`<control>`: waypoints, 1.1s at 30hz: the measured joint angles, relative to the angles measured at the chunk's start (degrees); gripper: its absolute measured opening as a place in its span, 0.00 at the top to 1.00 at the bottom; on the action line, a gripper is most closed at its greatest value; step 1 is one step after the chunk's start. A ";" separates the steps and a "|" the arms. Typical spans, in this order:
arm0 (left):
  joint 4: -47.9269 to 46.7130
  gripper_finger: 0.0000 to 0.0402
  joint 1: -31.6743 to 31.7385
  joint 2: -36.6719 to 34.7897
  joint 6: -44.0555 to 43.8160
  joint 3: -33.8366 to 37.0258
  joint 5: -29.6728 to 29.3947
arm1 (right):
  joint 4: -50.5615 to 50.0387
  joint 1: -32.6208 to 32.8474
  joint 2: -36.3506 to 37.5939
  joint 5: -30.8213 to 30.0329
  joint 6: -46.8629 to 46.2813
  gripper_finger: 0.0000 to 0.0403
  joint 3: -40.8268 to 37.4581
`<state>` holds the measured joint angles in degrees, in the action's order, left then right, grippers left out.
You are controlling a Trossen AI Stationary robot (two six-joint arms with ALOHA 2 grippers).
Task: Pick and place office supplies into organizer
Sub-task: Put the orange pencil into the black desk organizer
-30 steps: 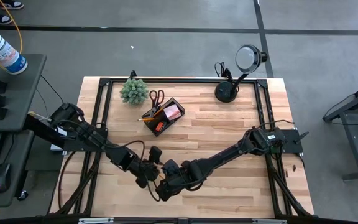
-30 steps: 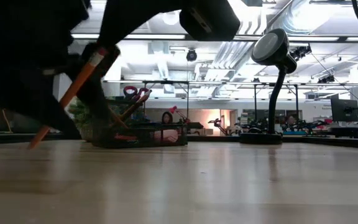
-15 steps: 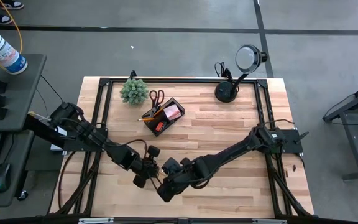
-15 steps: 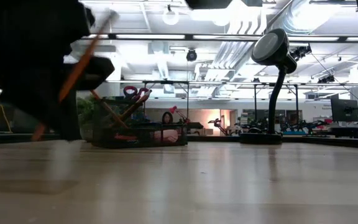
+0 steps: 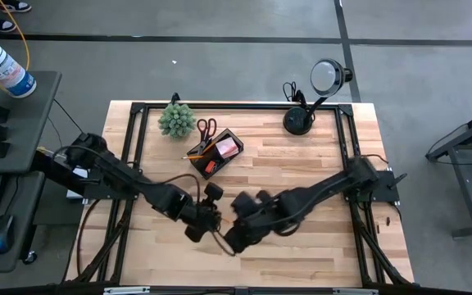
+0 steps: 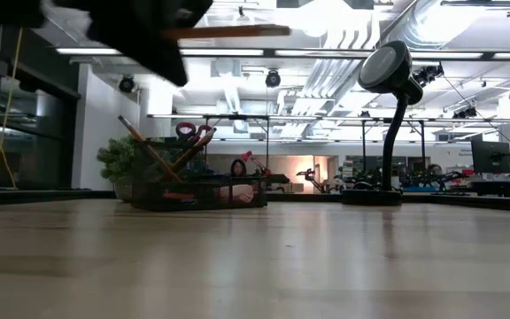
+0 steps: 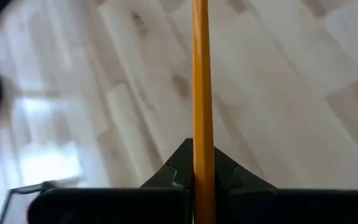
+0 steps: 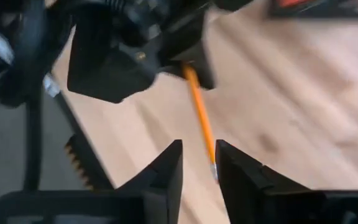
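Pencil (image 7: 201, 93) is in my L gripper (image 7: 199, 167), jaws clamped tight on it w/ nothing else in the grip. In the left wrist view its long axis runs straight out ahead of the jaws; in the low view it sits roughly level, well clear of the surface (image 5: 301, 164).

R gripper (image 8: 199, 167) is just beside, jaws partway open and off the pencil, the far tip (image 8: 213, 171) showing in the gap between them. Can't tell if it touches either one.

Organizer (image 5: 214, 152) lies toward the far edge of the surface from both arms, next to the plant (image 5: 175, 120), already holding scissors (image 5: 206, 129) and a pink pad (image 5: 229, 147). L arm is the nearer one, so I judge the carry is its job; pencil prob needs tipping upright to drop into a compartment.
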<state>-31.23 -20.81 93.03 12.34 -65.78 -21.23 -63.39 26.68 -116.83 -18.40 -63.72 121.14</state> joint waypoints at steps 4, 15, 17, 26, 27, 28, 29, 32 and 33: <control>-0.61 1.00 2.62 0.00 1.36 -2.04 0.91 | -10.56 1.93 6.10 -7.88 -5.53 0.74 0.02; -1.40 1.00 10.47 -2.59 3.84 -3.71 3.28 | -21.77 5.11 15.23 -15.79 -8.25 0.72 0.02; -2.66 1.00 12.71 -4.24 3.94 -3.71 3.26 | -23.27 5.52 15.86 -16.93 -7.84 0.72 0.02; -0.64 1.00 25.74 -13.21 3.74 -3.71 5.04 | -26.68 5.57 16.25 -20.02 -5.07 0.72 -0.13; 0.71 1.00 27.22 -13.74 3.70 -3.69 5.43 | -26.67 5.57 16.24 -20.49 -4.60 0.72 -0.13; 2.24 1.00 28.53 -14.19 3.42 -3.69 6.09 | -26.67 5.54 16.24 -21.04 -4.18 0.72 -0.13; 3.42 1.00 29.82 -14.55 3.02 -3.46 6.78 | -26.69 5.54 16.24 -21.49 -3.76 0.72 -0.13; 9.29 1.00 33.52 -15.04 0.67 -1.17 9.67 | -26.71 5.54 16.24 -22.21 -2.54 0.72 -0.13; 11.68 1.00 34.40 -15.04 -0.49 0.14 10.54 | -26.71 5.54 16.24 -22.21 -2.24 0.72 -0.13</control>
<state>-19.55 13.59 78.00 11.84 -65.64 -10.70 -90.11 32.23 -100.60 -40.61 -65.96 121.01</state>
